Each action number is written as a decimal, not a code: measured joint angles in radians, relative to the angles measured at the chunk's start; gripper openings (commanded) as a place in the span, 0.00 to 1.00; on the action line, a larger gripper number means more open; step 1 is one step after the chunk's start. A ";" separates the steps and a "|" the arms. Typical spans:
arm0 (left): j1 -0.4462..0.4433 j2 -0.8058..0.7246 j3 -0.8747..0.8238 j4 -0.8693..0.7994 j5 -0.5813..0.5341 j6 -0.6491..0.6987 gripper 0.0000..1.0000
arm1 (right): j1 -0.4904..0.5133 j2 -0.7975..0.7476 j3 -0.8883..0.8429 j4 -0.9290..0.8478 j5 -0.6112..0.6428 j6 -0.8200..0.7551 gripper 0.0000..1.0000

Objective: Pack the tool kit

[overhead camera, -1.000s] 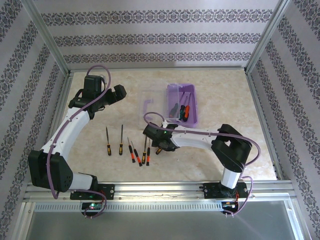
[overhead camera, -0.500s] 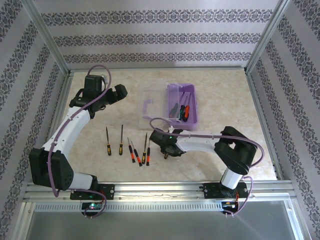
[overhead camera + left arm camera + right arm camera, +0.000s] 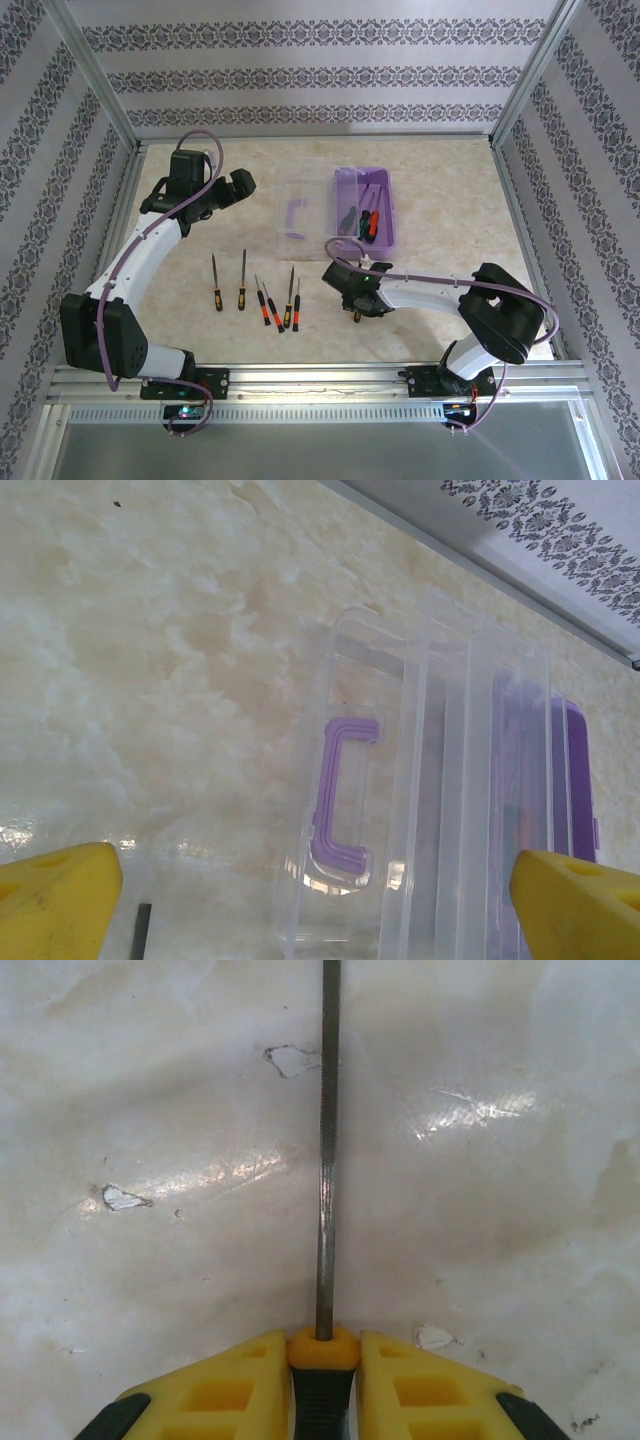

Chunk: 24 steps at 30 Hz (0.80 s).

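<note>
**Item:** tool kit, part packed.

**Container:** small translucent purple plastic box (image 3: 386,200), on the far right-centre of the marbled beige bench (image 3: 450,190). Its clear lid (image 3: 305,195) lies open and flat to the left, with the purple C-shaped handle (image 3: 328,790) on top.

**Packed:** a few slim screwdrivers (image 3: 366,222) with black, orange-red and green handles lie inside the box. The count cannot be told.

**In hand:** one thin steel-shafted screwdriver (image 3: 326,1160) with a black handle and yellow collar. The right gripper (image 3: 322,1360) is clamped on its handle, low over the bench on the near side of the box.

**Outstanding:** about six loose screwdrivers in a row (image 3: 241,296), left of the right gripper, and then closing the lid.

**Left gripper** (image 3: 243,183)**:** jaws fully apart, holding nothing, hovering beside the lid.

**Estimate:** under half done.
</note>
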State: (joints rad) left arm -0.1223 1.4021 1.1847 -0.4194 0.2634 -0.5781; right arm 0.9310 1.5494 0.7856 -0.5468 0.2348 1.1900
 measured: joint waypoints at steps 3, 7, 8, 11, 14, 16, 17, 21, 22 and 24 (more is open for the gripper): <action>0.000 0.004 -0.001 0.002 0.009 0.000 1.00 | -0.011 -0.002 -0.017 0.017 -0.008 -0.014 0.32; 0.000 0.008 -0.001 0.002 0.017 -0.003 1.00 | -0.022 -0.004 -0.022 0.029 -0.025 -0.029 0.24; 0.000 0.008 -0.001 0.002 0.018 -0.003 1.00 | -0.024 -0.004 -0.022 0.028 -0.027 -0.037 0.21; 0.000 0.011 -0.001 0.002 0.021 -0.003 1.00 | -0.026 -0.010 -0.021 0.025 -0.033 -0.048 0.17; 0.000 0.012 -0.003 0.002 0.021 -0.003 1.00 | -0.029 -0.023 -0.031 0.027 -0.033 -0.058 0.17; 0.000 0.013 -0.003 0.002 0.023 -0.003 1.00 | -0.040 -0.045 -0.051 0.043 -0.042 -0.064 0.17; 0.000 0.013 -0.003 0.003 0.026 -0.003 1.00 | -0.051 -0.064 -0.069 0.058 -0.049 -0.065 0.17; 0.000 0.023 -0.003 0.015 0.053 -0.008 1.00 | -0.109 -0.146 -0.142 0.072 -0.053 -0.072 0.17; 0.000 0.028 -0.005 0.021 0.064 -0.011 1.00 | -0.123 -0.167 -0.157 0.068 -0.051 -0.076 0.17; 0.000 0.034 -0.010 0.032 0.083 -0.019 1.00 | -0.151 -0.206 -0.186 0.047 -0.046 -0.084 0.17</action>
State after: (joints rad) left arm -0.1223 1.4364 1.1744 -0.3874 0.3466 -0.5968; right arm 0.7795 1.3430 0.5995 -0.4995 0.1890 1.1057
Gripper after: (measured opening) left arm 0.995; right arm 0.174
